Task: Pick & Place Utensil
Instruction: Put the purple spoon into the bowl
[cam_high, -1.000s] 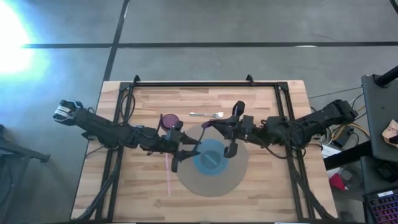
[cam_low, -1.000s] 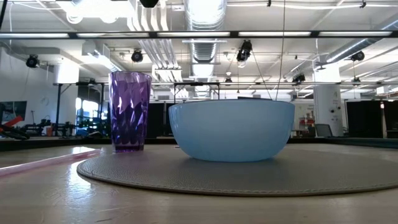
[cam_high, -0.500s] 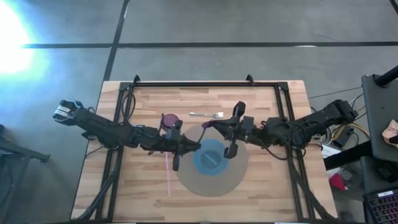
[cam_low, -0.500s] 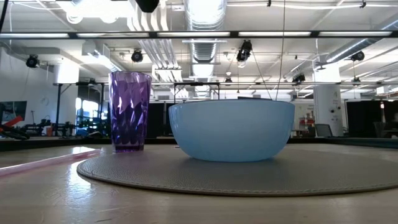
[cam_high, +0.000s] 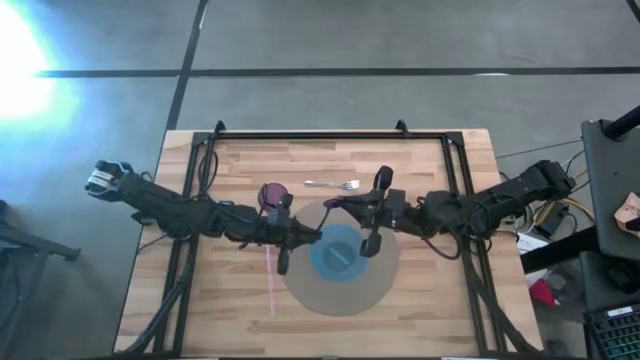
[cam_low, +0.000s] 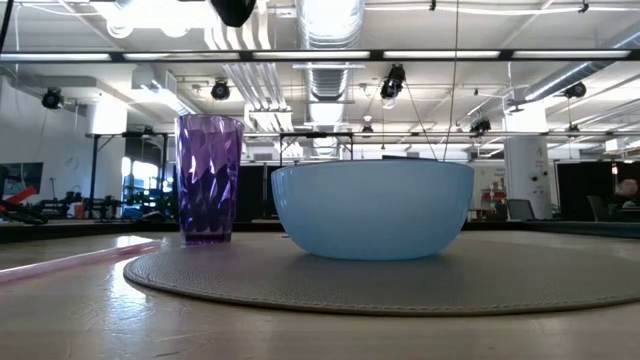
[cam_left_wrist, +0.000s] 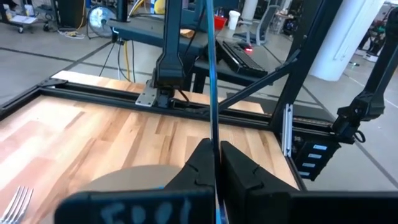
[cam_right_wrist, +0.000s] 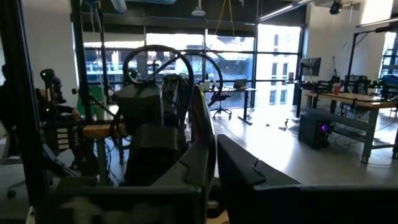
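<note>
A thin dark-purple utensil (cam_left_wrist: 211, 81) stands at a slant between my two grippers, high above the table. Its purple end (cam_high: 333, 201) shows in the high view. My left gripper (cam_left_wrist: 216, 155) is shut on it and reaches in from the table's left (cam_high: 316, 237). My right gripper (cam_high: 347, 204) comes from the right, its fingers close together (cam_right_wrist: 216, 155) at the purple end. A silver fork (cam_high: 333, 184) lies flat on the wood behind the mat. My left gripper pinches the utensil's thin shaft (cam_left_wrist: 215, 144) between its two fingers, coming level from the table's left. The shaft crosses the fingers and rises at a slant above them, clear of the table. My right gripper meets the utensil's purple end (cam_high: 338, 201) level from the table's right. Its own fingers hide the place of contact.
A light blue bowl (cam_high: 340, 252) sits on a round grey mat (cam_high: 340, 295) at the table's middle. A purple cup (cam_high: 270, 191) stands on the wood left of the mat. A pink straw (cam_high: 271, 285) lies near the mat's left edge. A black frame rims the table.
My left gripper has shut: its fingers stood wide apart a second ago and now sit together on the utensil's shaft. The utensil's purple end has stayed where it was.
</note>
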